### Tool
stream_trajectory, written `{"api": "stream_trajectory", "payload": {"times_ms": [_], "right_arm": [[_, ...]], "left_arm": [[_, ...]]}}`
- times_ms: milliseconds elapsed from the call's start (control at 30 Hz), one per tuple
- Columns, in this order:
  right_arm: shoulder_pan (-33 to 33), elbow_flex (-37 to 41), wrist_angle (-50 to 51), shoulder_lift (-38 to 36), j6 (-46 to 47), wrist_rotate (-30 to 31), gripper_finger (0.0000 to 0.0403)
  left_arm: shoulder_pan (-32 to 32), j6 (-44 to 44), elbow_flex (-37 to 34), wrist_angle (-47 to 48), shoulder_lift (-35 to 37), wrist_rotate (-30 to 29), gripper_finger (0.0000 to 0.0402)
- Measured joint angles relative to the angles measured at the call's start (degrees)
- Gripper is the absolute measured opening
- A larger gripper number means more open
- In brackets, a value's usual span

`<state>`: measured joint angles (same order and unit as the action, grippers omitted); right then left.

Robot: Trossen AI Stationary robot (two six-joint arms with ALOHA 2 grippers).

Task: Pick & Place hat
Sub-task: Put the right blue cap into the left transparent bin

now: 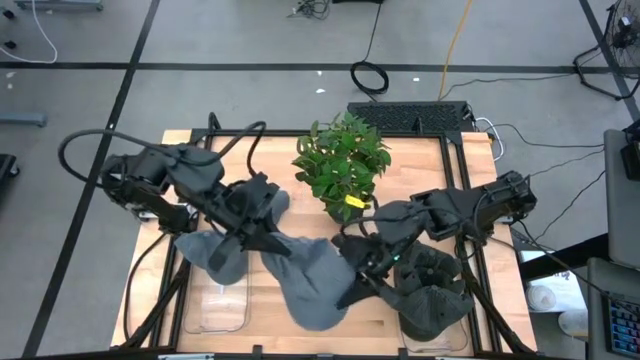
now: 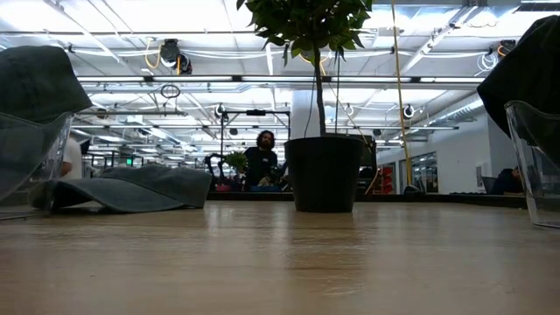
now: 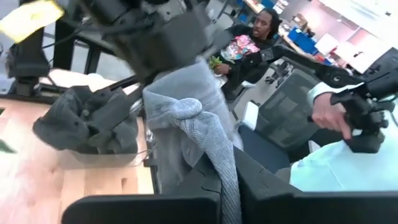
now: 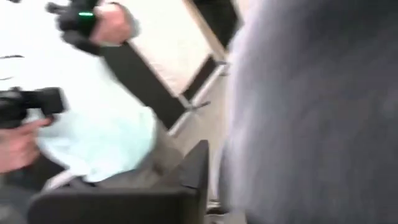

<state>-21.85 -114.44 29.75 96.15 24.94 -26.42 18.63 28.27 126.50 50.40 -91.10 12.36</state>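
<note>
While a potted plant stands at the wooden table's back, a soft grey knitted hat hangs mid-table, gripped on one side by the left gripper and on the other by the right gripper, the left clenched on its fabric, the right starting to open.

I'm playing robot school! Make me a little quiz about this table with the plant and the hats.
1. True or false: the potted plant lies tipped over on the table.
2. What do the left gripper and the right gripper hold between them? A) a grey hat B) a cup C) a book
3. How many clear bins sit on the table?

Key: 1 false, it stands upright. 2 A. 3 two, one near each arm.
</note>
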Motion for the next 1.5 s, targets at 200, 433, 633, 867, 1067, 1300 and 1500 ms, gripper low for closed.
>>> {"api": "stream_trajectory", "payload": {"times_ms": [200, 433, 633, 867, 1067, 1300, 1500], "right_arm": [[0.0, 0.0, -1.0, -1.7, 8.7, -9.3, 0.0127], [-0.8, 0.1, 4.2, -4.5, 13.3, -10.1, 0.0164], [-0.9, 0.1, 2.5, -8.2, 7.6, -8.2, 0.0162], [-0.8, 0.0, 0.3, -12.1, 2.2, -8.2, 0.0159], [-0.8, 0.0, 0.4, -14.2, -1.9, -8.1, 0.0157], [-0.2, 0.0, 0.4, -14.5, -4.6, -6.9, 0.0151], [0.1, 0.0, 0.4, -14.5, -4.8, 0.8, 0.015]], "left_arm": [[0.2, 0.3, 0.0, -0.1, 1.4, -0.8, 0.0003], [0.7, -0.9, 0.0, -1.3, 5.7, -7.1, 0.0002], [2.5, -0.9, 0.1, 1.5, 8.6, -13.2, 0.0002], [7.0, -0.5, 0.0, 11.7, 9.1, -21.6, 0.0002], [11.4, -3.1, 0.0, 19.6, 9.0, -30.2, 0.0002], [16.9, -5.2, 0.0, 24.6, 8.3, -35.6, 0.0002], [25.2, -3.8, 0.0, 31.5, 5.2, -42.9, 0.0002]]}}
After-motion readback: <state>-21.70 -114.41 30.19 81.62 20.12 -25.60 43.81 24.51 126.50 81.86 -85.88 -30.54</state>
